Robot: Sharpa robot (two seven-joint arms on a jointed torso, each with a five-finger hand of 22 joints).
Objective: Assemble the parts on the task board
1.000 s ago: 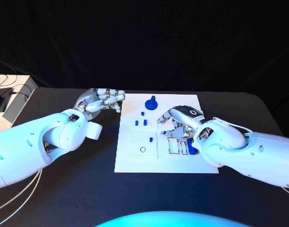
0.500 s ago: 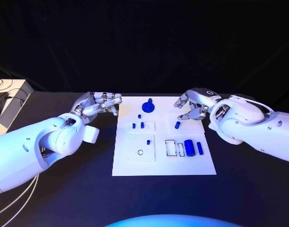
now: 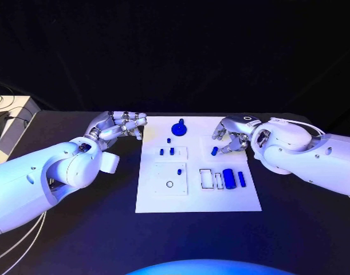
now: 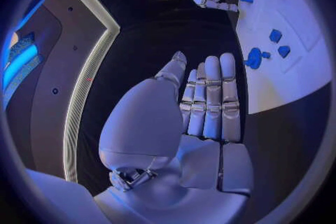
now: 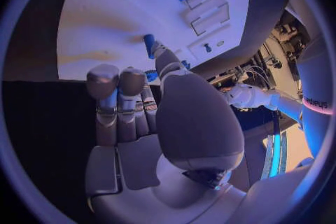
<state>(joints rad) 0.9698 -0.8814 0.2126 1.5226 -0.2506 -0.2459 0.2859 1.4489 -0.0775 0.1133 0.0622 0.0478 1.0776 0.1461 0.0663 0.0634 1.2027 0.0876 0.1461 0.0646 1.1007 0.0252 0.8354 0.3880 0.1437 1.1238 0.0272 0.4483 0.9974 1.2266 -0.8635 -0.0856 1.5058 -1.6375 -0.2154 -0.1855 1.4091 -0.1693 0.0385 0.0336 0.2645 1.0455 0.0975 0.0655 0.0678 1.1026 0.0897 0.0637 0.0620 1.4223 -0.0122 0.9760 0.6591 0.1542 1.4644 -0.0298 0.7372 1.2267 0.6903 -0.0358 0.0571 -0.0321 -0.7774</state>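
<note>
My left hand (image 3: 118, 126) hangs with its fingers (image 4: 210, 95) straight and pressed side by side, holding nothing. My right hand (image 3: 231, 135) reaches in from the other side, fingers (image 5: 115, 95) curled downward and thumb extended. Whether it grips anything, I cannot tell.

One word can be read: "sharpa", in dark letters running sideways along a white part of the robot in the right wrist view. Nothing legible shows on the task board (image 3: 198, 201), its parts, or the table (image 3: 307, 229).
</note>
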